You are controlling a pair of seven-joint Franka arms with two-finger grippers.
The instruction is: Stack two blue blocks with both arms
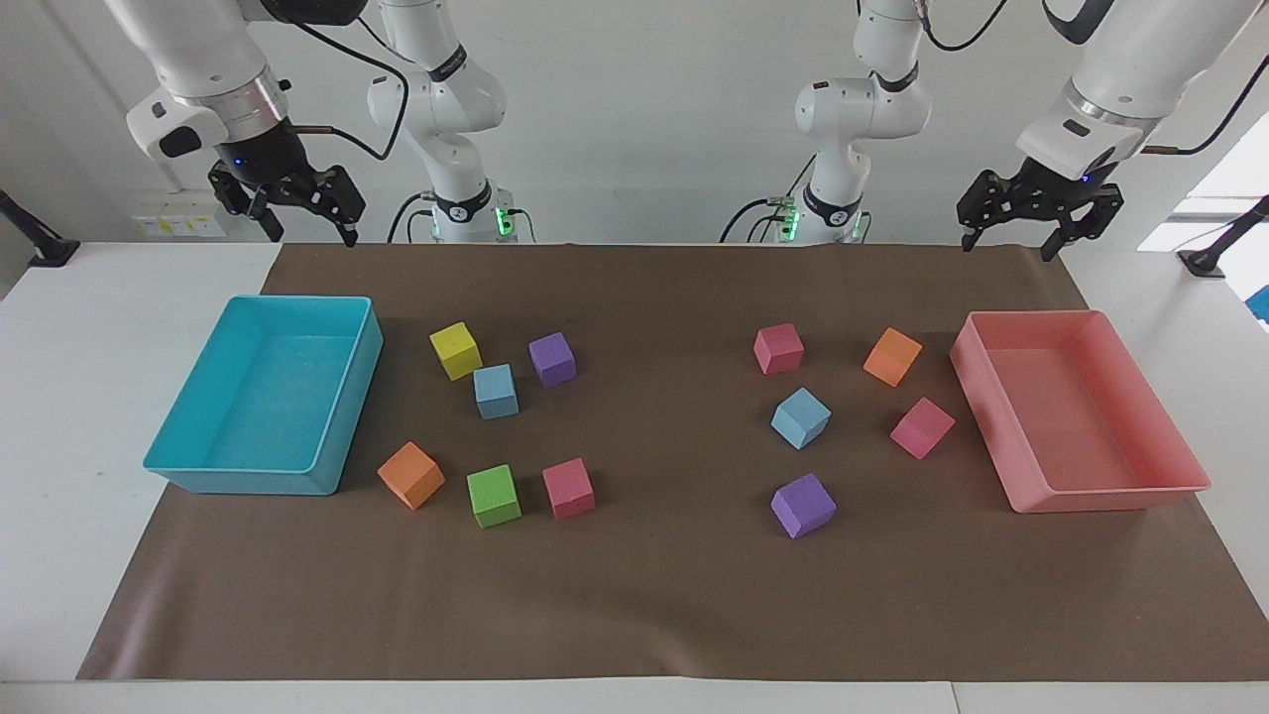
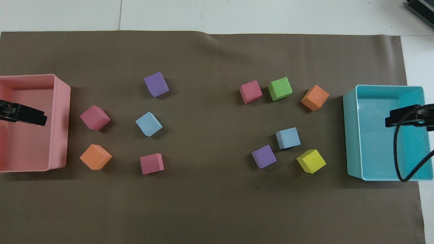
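**Q:** Where were the blue blocks, and what was their make?

**A:** Two matte sky-blue foam cubes sat well apart on the brown mat (image 1: 634, 595). One blue block (image 1: 496, 391) lay toward the right arm's end, between a yellow cube (image 1: 456, 350) and a purple cube (image 1: 552, 359), both slightly nearer the robots. The other blue block (image 1: 801, 417) lay toward the left arm's end, turned corner-on, with a pink cube (image 1: 778, 348) nearer the robots and a second purple cube (image 1: 803, 505) farther from them.

**Q:** What surrounded them?

**A:** More foam cubes of the same size: an orange cube (image 1: 410, 475), a green cube (image 1: 494, 495) and a pink one (image 1: 568, 488) in a row at the right arm's end; an orange one (image 1: 892, 356) and a pink one (image 1: 922, 427) at the left arm's end. A smooth rectangular cyan tray (image 1: 347, 416) and a matching pink tray (image 1: 981, 416) flanked the groups.

**Q:** And the grippers?

**A:** The left gripper (image 1: 1037, 220) hung over the mat's edge near the pink tray, fingers spread, holding nothing. The right gripper (image 1: 297, 213) hung near the cyan tray, likewise spread and empty. Both arms waited.
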